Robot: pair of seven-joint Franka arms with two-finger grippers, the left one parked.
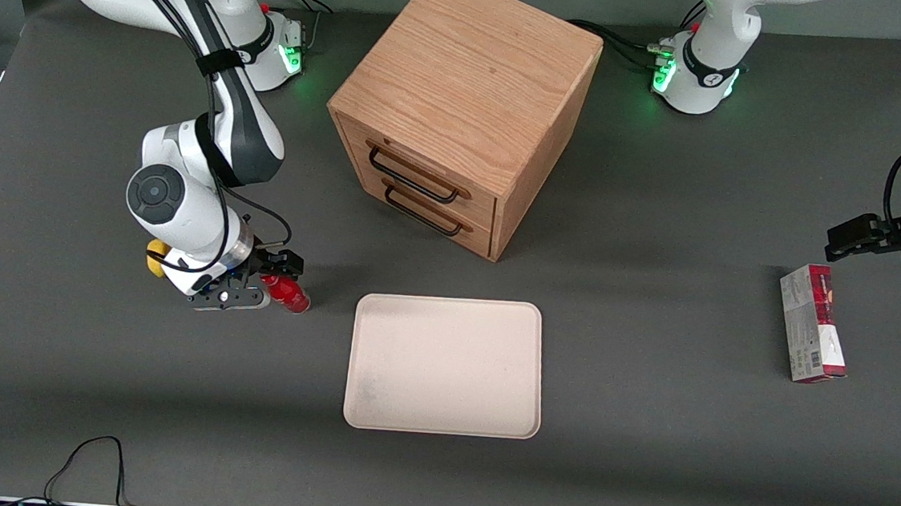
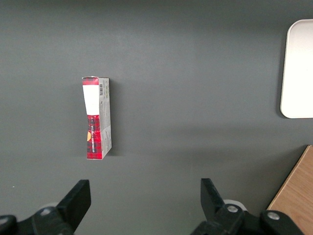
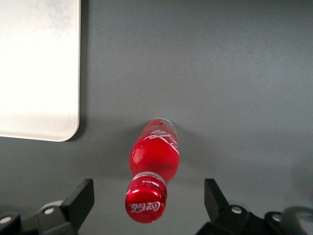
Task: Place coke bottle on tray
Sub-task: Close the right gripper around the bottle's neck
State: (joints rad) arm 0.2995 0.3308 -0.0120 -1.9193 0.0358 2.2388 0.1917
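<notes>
The bottle (image 1: pixel 287 292) stands on the tabletop (image 1: pixel 646 429) toward the working arm's end, just beside the tray (image 1: pixel 446 365) but not on it, with a strip of bare tabletop between them. The pincer (image 1: pixel 275 279) hangs right over it, fingers spread wide to either side of the red cap (image 3: pixel 145 200); in the wrist view neither finger (image 3: pixel 80 200) touches the bottle (image 3: pixel 154 156), so nothing is gripped yet.

It looks like a small, glossy plastic thing, probably light and easy to knock over, since it is narrow at the base and tall for its width. That shiny rounded skin will likely be slippery, so a pinch on the fat curved belly could squirt it out sideways. I'd guess the safer hold is just under the cap, at the neck or shoulder, where the shape narrows and the cap's ledge would stop it slipping down. It seems stiff enough there to take a firm squeeze.

A yellow lump (image 1: pixel 157 256) sits close by, partly hidden by the arm.
</notes>
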